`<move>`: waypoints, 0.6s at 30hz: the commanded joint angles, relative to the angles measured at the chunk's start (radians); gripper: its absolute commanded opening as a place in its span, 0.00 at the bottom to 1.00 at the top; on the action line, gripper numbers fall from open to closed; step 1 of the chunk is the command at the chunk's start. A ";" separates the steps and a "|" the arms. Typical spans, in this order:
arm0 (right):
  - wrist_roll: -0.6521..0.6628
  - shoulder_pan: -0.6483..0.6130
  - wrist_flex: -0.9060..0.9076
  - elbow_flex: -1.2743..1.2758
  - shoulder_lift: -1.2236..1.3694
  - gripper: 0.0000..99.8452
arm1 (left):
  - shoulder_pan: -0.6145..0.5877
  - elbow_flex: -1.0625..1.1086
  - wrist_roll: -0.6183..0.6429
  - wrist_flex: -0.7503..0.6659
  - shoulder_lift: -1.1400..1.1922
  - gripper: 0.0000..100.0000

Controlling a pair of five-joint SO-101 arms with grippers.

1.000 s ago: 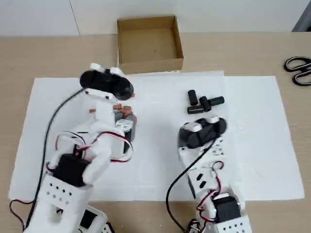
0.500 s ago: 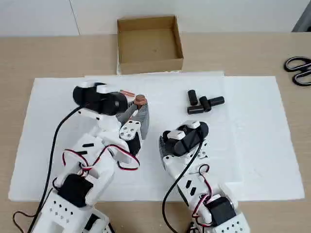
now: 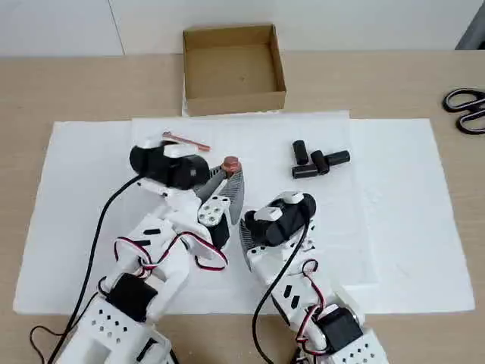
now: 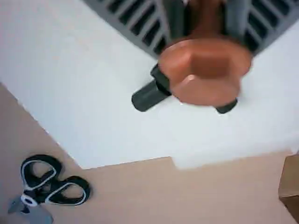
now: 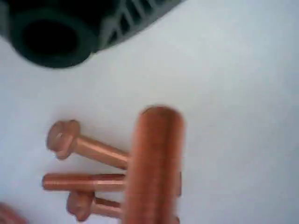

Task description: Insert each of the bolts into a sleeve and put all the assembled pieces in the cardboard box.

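Note:
My left gripper [image 3: 229, 173] is shut on a copper bolt [image 3: 231, 162], head up, over the middle of the white paper. In the left wrist view the bolt's hexagonal head [image 4: 203, 70] sits between the grey fingers [image 4: 126, 18]. My right gripper [image 3: 244, 233] is just below and right of it, shut on a black sleeve [image 5: 49, 35] whose open bore faces the camera. The held bolt's shaft [image 5: 154, 163] hangs close in front of that sleeve. Loose bolts [image 5: 86, 149] lie on the paper; one more bolt [image 3: 186, 140] lies behind the left arm. Several sleeves [image 3: 314, 161] lie at the centre right.
The open cardboard box [image 3: 233, 98] stands at the back centre, just beyond the white paper [image 3: 394, 227]. Scissors [image 3: 466, 106] lie on the bare table at the far right. Both arms' cables trail toward the front edge.
The left gripper has lifted a bolt from the pile and carried it right toward the centre. The right arm has swung left from the sleeve pile toward it.

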 commanded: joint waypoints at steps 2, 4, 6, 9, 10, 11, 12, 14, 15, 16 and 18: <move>-0.063 -0.007 -0.024 -0.014 -0.015 0.00 | 0.005 0.030 0.003 -0.098 -0.025 0.01; -0.063 -0.007 -0.025 -0.014 -0.015 0.00 | 0.005 0.033 0.003 -0.109 -0.041 0.01; -0.064 -0.008 -0.025 -0.012 -0.015 0.00 | 0.008 0.033 0.005 -0.112 -0.060 0.01; -0.064 -0.024 -0.064 0.005 -0.015 0.00 | 0.002 0.042 0.005 -0.107 -0.081 0.01; -0.064 -0.025 -0.084 0.015 -0.015 0.00 | 0.002 0.048 0.005 -0.107 -0.084 0.01; -0.064 -0.028 -0.096 0.021 -0.015 0.00 | 0.002 0.056 0.005 -0.109 -0.087 0.01; -0.064 -0.028 -0.104 0.021 -0.015 0.00 | 0.003 0.061 0.005 -0.109 -0.087 0.01; -0.064 -0.028 -0.108 0.021 -0.015 0.00 | 0.008 0.067 0.005 -0.110 -0.089 0.01; -0.064 -0.028 -0.108 0.021 -0.015 0.00 | 0.009 0.068 0.005 -0.110 -0.087 0.01; -0.064 -0.028 -0.108 0.021 -0.015 0.00 | 0.009 0.073 0.005 -0.112 -0.086 0.01; -0.064 -0.030 -0.110 0.021 -0.015 0.00 | 0.009 0.077 0.005 -0.112 -0.086 0.01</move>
